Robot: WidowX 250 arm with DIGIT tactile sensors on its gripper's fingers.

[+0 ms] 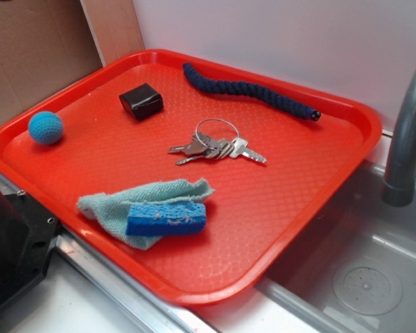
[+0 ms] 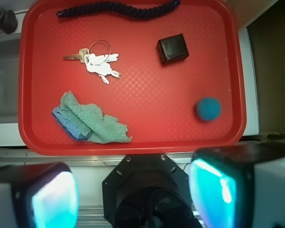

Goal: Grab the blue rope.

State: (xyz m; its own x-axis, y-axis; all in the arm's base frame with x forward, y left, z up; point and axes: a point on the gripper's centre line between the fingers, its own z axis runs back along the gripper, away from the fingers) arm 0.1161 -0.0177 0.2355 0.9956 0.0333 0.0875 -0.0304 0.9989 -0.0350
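Observation:
The blue rope (image 1: 253, 91) is a dark navy twisted cord with a black capped end, lying wavy along the far edge of the red tray (image 1: 319, 208). In the wrist view the blue rope (image 2: 118, 9) runs along the tray's top edge. My gripper (image 2: 133, 194) hangs high above the counter, short of the tray's near rim, far from the rope. Its two fingers (image 2: 54, 199) stand wide apart with nothing between them. The gripper itself does not show in the exterior view.
On the tray lie a key bunch (image 1: 215, 147), a black box (image 1: 141, 101), a small blue ball (image 1: 46, 127), and a teal cloth (image 1: 145, 201) with a bright blue sponge (image 1: 166, 217). A grey sink (image 1: 360, 277) and faucet (image 1: 409, 132) stand to the right.

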